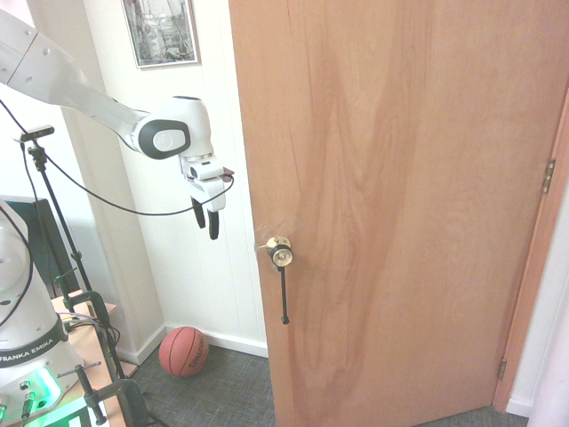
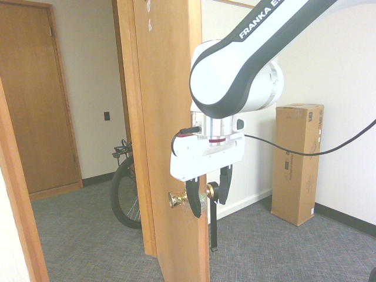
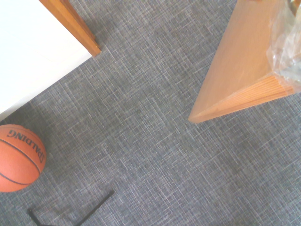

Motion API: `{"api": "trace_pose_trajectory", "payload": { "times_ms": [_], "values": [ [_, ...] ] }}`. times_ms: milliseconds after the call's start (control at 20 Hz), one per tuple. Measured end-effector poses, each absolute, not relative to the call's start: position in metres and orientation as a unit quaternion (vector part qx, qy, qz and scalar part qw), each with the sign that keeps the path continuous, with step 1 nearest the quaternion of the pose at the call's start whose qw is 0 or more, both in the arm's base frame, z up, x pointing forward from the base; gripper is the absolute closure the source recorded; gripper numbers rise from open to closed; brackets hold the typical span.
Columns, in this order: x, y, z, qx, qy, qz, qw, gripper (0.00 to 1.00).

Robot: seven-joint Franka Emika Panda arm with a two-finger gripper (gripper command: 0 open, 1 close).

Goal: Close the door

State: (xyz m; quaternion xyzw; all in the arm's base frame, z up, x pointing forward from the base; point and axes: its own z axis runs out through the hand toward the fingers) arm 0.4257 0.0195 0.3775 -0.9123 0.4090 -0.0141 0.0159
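Supervisor: Report the position of the door.

Operator: I read the door (image 1: 400,205) across the centre and right of the first exterior frame, standing open, hinges (image 1: 548,175) at its right edge. Its brass knob (image 1: 280,253) sits at the left edge, mid-height, with a thin black strap (image 1: 284,294) hanging below it.

Supervisor: State of the end effector?

Operator: I see the end effector (image 1: 206,221) left of centre, pointing down, fingers spread wide and empty. It hangs just beside the door's free edge, above and left of the knob, apart from it.

Supervisor: Other items?

Operator: A basketball (image 1: 184,350) lies on the grey carpet (image 1: 222,391) at lower left, near the white wall. A framed picture (image 1: 161,31) hangs at upper left. In the second exterior frame, a tall cardboard box (image 2: 298,161) stands at right.
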Motion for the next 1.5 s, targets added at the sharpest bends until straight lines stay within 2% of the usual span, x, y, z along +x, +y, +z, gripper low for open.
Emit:
{"api": "trace_pose_trajectory", "payload": {
  "times_ms": [350,600,850,1500],
  "values": [
    [0.425,0.017,0.396,-0.906,0.419,-0.052,0.031,0.0],
    [0.388,0.016,0.396,-0.902,0.43,-0.038,0.02,0.0],
    [0.365,-0.029,0.432,-0.871,0.488,-0.057,0.028,0.0],
    [0.419,-0.145,0.476,-0.766,0.63,-0.102,0.073,0.0]
  ]
}}
